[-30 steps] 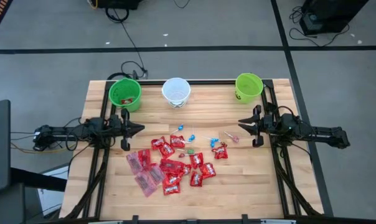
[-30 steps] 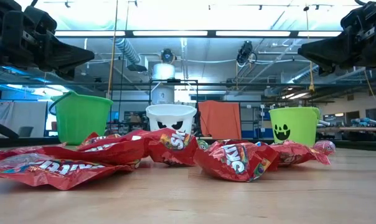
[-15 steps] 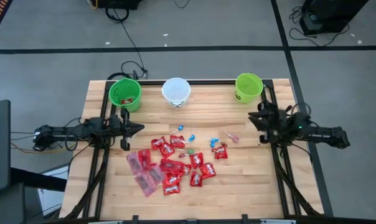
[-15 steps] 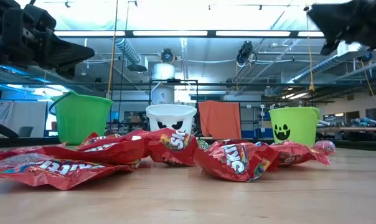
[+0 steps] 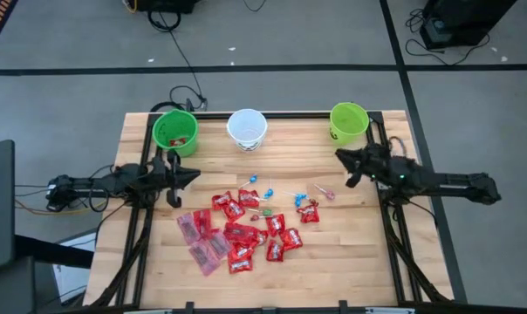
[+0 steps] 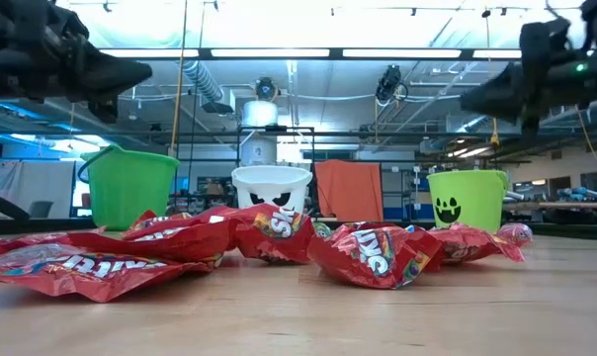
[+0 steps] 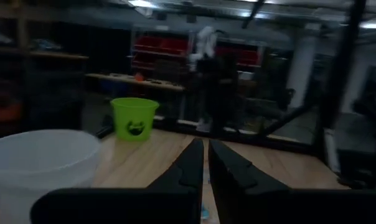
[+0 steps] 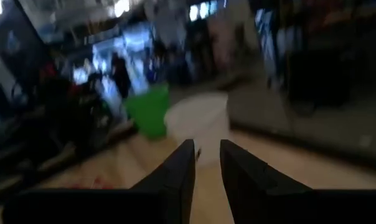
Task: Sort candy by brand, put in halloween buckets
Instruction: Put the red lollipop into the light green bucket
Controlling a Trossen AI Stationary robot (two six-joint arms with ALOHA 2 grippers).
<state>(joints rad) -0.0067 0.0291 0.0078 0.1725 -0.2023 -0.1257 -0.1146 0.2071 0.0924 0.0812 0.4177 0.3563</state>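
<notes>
Left to right, high view. The left gripper (image 5: 192, 175) is hovering over the desk (image 5: 351, 262) edge below the left green bucket (image 5: 175, 131); its fingers are standing almost together with only a thin slit between them, holding nothing. The white bucket (image 5: 247, 127) is sitting at the rear centre. The candy (image 5: 242, 228) is lying mid-desk: pinkish packets leftmost, red packets overlapping, tiny pieces toward the rear. The right gripper (image 5: 342, 157) is reaching inward just below the faced green bucket (image 5: 348, 121), fingers slightly parted and empty. Likely risks: because the red packets are overlapping, a pinch may be lifting two at once or sliding off glossy wrap; the tiny pieces may be slipping through; a low sweep may be scattering the pile.
</notes>
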